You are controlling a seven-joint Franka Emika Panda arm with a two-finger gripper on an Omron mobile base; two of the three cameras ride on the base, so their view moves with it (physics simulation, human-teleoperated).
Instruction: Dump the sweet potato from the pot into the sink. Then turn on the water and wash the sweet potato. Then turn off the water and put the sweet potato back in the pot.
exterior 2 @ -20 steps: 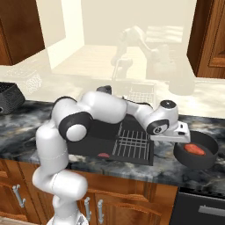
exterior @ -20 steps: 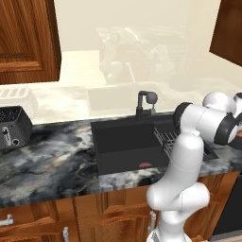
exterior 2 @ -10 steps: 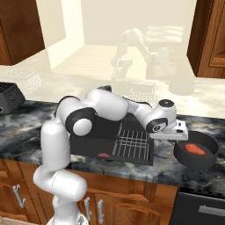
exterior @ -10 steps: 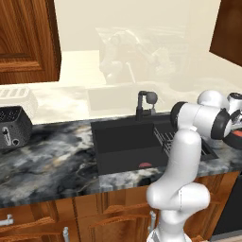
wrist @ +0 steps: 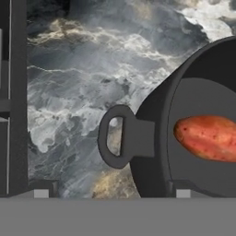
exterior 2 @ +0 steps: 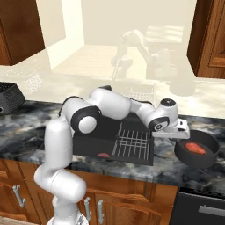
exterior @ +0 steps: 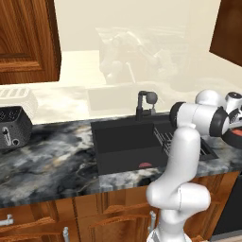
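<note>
One sweet potato (wrist: 207, 137) lies in the pot (wrist: 152, 138); the tool (wrist: 110, 191), spread wide, hovers over its handle (wrist: 115, 136).

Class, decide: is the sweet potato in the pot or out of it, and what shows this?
In. The sweet potato lies on the floor of the upright pot, which stands on the counter beside the sink.

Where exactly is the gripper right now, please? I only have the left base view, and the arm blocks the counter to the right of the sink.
Observer: It hangs beside the pot, near the side facing the sink.
Operator: Is the sweet potato in the pot?
Observer: Yes, the sweet potato lies on the pot's floor.
Operator: Are the fingers around a handle?
Observer: No, the fingers are open, spread wider than the handle ahead.
</note>
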